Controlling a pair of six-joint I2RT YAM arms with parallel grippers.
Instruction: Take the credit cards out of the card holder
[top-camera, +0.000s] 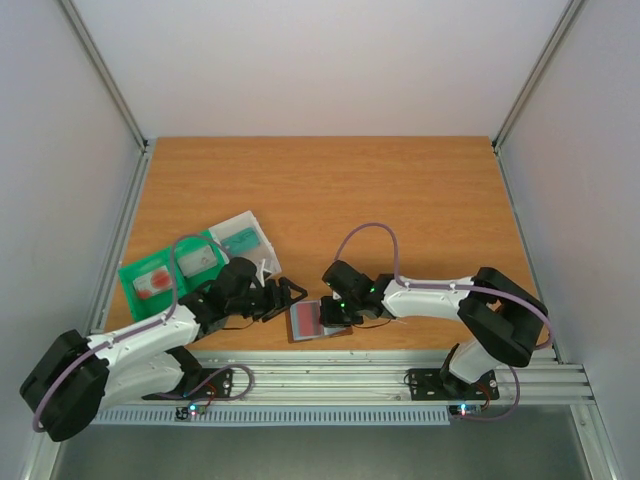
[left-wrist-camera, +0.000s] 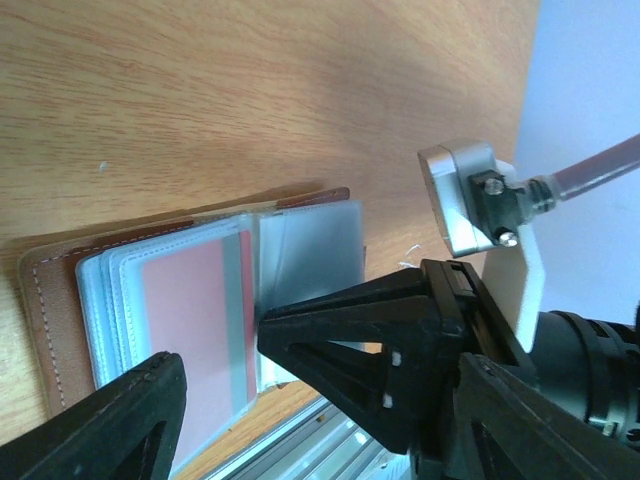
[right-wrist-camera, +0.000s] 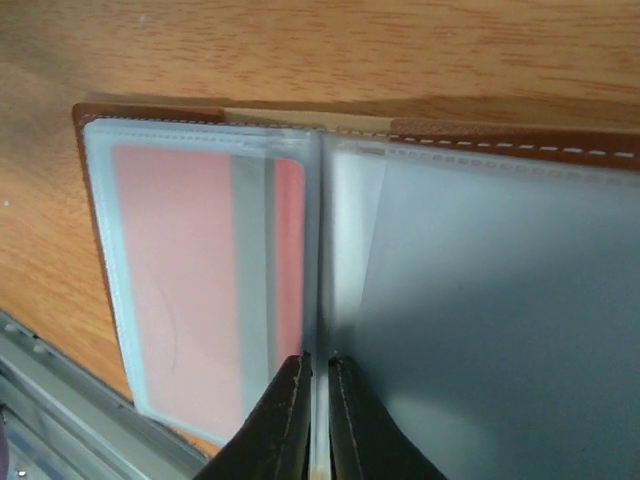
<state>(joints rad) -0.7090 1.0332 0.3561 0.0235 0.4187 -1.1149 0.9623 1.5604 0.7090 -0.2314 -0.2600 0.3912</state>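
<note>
From where I stand, the left arm (top-camera: 150, 340) lies low, reaching from its base in toward the middle. Its wrist is turned so the left gripper (top-camera: 290, 293) points to the right with its jaws spread wide apart. The right arm (top-camera: 470, 300) folds back at the elbow and stretches leftward, forearm nearly level, wrist tipped down. The right gripper (top-camera: 335, 315) has its fingertips (right-wrist-camera: 290, 420) pressed almost together, pinching the thin centre fold of the card holder (right-wrist-camera: 480, 300). The two grippers sit near each other, not touching

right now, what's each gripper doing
left gripper: open, holding nothing
right gripper: shut, pinching the card holder at its middle fold
</note>
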